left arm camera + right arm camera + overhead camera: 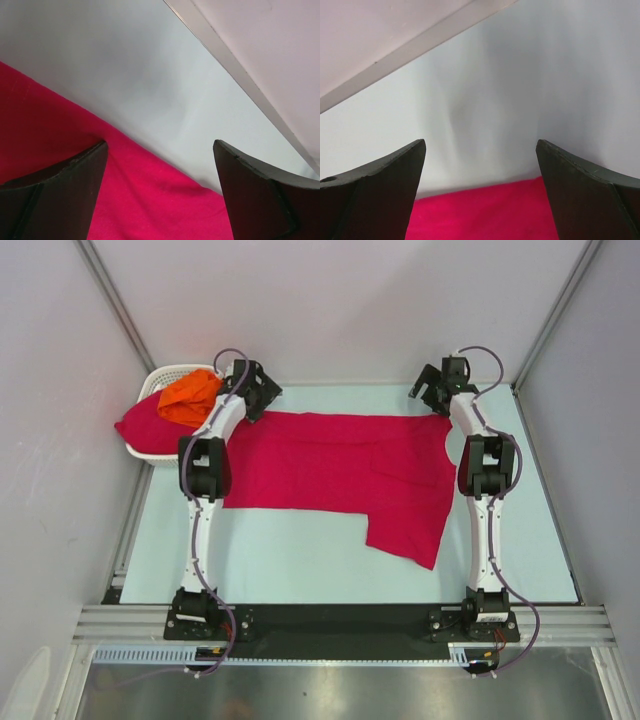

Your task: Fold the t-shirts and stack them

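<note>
Crimson-pink t-shirt (330, 465) spread flat on the far half of the tabletop (290, 560), running side to side between the two arms. Far edge fairly straight. Near edge straight for most of its width, then a broad flap drops toward the near side at the right end, ending in a slanted hem. One faint fold line shows right of centre.

Second crimson-pink t-shirt (145, 428) bunched at the far left corner, spilling over the near-left side of the white basket (158, 377). Orange t-shirt (190, 397) crumpled on top of it, in the basket.

Left fingers (55, 195) spread wide, holding nothing. They hang at the far left corner of the spread shirt, just beside the basket. From the left wrist camera, the shirt's edge runs diagonally beneath them, one finger over fabric and the other mostly over bare tabletop. Cannot tell whether the tips touch the cloth.

Right fingers (370, 195) spread fully, also holding nothing. They sit at the shirt's far right corner. The right wrist camera shows a thin strip of crimson between them at the bottom of the view, with bare tabletop beyond up to the wall. Contact with the cloth not discernible.
</note>
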You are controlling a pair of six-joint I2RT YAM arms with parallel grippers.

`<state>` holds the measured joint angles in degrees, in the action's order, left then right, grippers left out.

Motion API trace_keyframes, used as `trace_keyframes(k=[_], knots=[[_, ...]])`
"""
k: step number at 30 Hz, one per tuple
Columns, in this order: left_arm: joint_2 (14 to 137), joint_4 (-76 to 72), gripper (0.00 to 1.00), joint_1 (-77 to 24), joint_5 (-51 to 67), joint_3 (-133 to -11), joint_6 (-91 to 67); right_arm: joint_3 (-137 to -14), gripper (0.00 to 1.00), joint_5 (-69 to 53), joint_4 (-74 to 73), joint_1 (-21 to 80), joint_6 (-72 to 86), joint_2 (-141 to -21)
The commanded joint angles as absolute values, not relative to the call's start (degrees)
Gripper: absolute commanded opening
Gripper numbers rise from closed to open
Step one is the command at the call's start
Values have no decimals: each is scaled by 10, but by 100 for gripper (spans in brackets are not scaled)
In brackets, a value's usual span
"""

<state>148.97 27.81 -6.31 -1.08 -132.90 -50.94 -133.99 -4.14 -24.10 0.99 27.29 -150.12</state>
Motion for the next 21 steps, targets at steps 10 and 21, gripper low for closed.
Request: trace_keyframes(k=[10, 21], knots=[[1319, 235, 96, -49, 47, -1306, -384, -1381, 100, -108, -262, 18, 231, -1313], [965, 334, 100, -51, 78, -964, -315, -850, 100, -103, -410, 84, 292, -853]])
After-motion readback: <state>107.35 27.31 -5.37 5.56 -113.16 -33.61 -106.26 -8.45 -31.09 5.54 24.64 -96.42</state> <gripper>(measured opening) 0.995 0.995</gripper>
